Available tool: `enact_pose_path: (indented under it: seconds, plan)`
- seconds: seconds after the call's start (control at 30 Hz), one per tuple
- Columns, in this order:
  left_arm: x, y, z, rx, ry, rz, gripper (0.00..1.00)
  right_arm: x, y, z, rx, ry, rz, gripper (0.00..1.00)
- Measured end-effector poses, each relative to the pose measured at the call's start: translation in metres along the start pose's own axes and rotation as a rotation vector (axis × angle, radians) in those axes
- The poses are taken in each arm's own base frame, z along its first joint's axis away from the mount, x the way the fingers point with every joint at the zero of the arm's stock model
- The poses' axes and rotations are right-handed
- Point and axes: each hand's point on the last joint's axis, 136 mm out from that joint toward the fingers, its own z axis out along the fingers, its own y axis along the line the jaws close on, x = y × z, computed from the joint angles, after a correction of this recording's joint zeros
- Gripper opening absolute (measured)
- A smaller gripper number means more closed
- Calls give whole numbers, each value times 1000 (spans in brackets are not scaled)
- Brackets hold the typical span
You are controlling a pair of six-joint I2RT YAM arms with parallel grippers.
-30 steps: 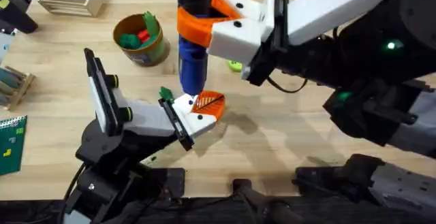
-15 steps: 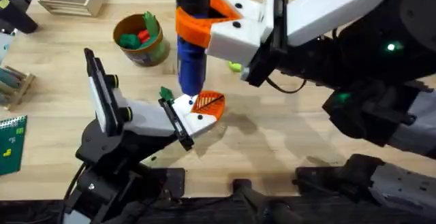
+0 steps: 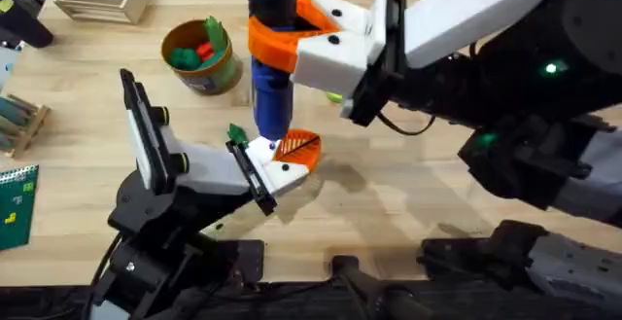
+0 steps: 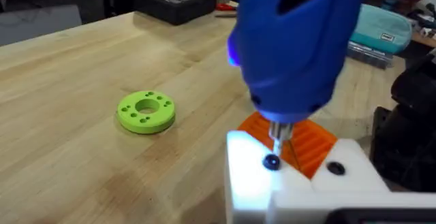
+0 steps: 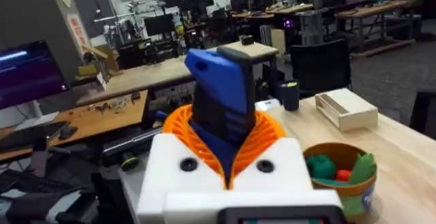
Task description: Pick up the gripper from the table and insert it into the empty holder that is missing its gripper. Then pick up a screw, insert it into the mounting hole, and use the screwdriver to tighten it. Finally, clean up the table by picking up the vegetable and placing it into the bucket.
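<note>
Both arms meet: right pincer [image 3: 277, 43] holds screwdriver [image 3: 272, 77] upright.

No text, label, brand or number can be read on any surface in these views. An orange sign [image 5: 75, 28] on a pillar in the room behind carries marks too small to make out, and a green card [image 3: 17, 199] at the table's left edge bears small yellow and white markings that cannot be read.
</note>
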Motion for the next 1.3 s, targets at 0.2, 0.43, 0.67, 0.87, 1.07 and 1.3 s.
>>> enact_pose_path:
  seconds: [0.2,0.43,0.67,0.87,1.07,1.3]
  plan:
    - [0,0,0,0,0,0,11,7,-4,2,7,16,9,28]
    - [0,0,0,0,0,-1,11,9,-6,3,14,19,15,28]
    - [0,0,0,0,0,0,11,10,-7,3,15,19,16,28]
    - [0,0,0,0,0,0,11,10,-6,3,15,19,16,28]
    - [0,0,0,0,0,0,11,9,-6,3,14,18,15,28]
    - [0,0,0,-1,0,0,11,-56,8,-8,-41,-237,-118,28]
